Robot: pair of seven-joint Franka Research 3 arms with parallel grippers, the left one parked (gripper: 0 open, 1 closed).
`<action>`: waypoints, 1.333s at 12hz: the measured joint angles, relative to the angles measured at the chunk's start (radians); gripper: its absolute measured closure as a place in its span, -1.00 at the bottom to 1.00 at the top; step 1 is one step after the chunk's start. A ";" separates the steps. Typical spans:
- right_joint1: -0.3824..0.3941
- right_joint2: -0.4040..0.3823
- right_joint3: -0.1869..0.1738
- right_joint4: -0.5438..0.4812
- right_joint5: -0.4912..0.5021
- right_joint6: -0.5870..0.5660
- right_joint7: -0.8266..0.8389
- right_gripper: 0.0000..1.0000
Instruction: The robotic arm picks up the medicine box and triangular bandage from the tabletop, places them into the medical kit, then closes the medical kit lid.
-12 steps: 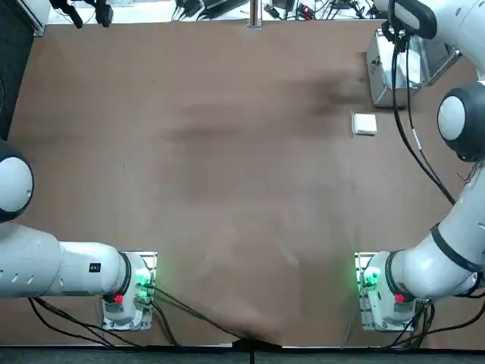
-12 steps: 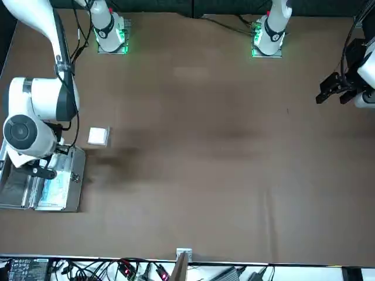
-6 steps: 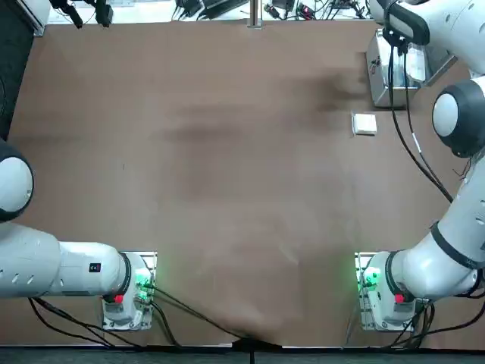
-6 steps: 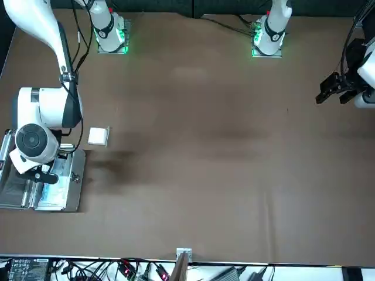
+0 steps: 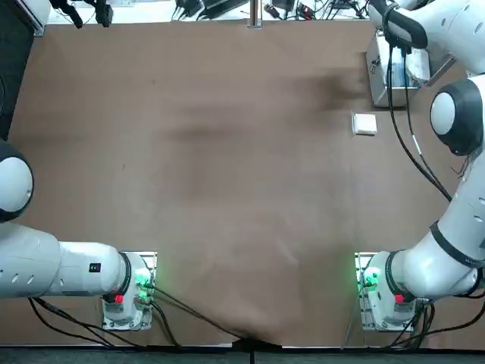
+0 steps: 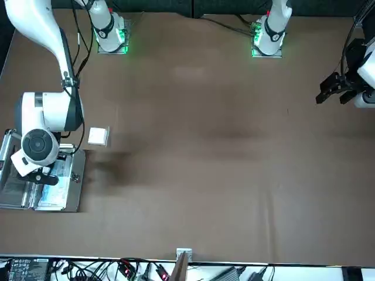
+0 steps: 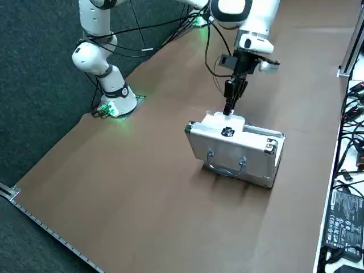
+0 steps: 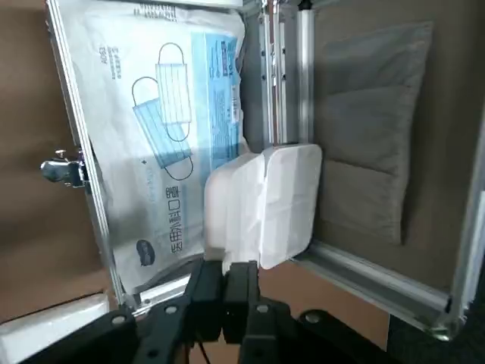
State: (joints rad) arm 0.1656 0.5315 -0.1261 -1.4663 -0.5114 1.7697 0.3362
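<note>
Change: the robotic arm (image 5: pixel 455 121) has swung its hand (image 8: pixel 233 282) further over the open medical kit (image 7: pixel 236 151).
Hand: closed, pinching the triangular bandage (image 8: pixel 261 206) above the kit's mask packet (image 8: pixel 163 144).
Remaining: medicine box (image 5: pixel 364 123) (beside the kit) waits on the worktop (image 5: pixel 212 167).

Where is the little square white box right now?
The white box lies flat on the brown table, in the overhead view at the far right, just in front of the open silver case, apart from it. The pincer hangs over the case, not the box.
</note>
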 joint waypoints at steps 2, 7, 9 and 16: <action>-0.003 0.019 0.000 0.000 -0.002 0.004 0.000 0.94; -0.018 0.059 0.000 0.000 -0.002 0.014 0.000 0.61; -0.019 0.064 0.000 0.000 -0.002 0.030 0.001 0.13; -0.020 0.064 0.003 0.002 -0.002 0.038 0.000 -1.00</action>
State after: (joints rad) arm 0.1458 0.5955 -0.1230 -1.4646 -0.5136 1.8077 0.3361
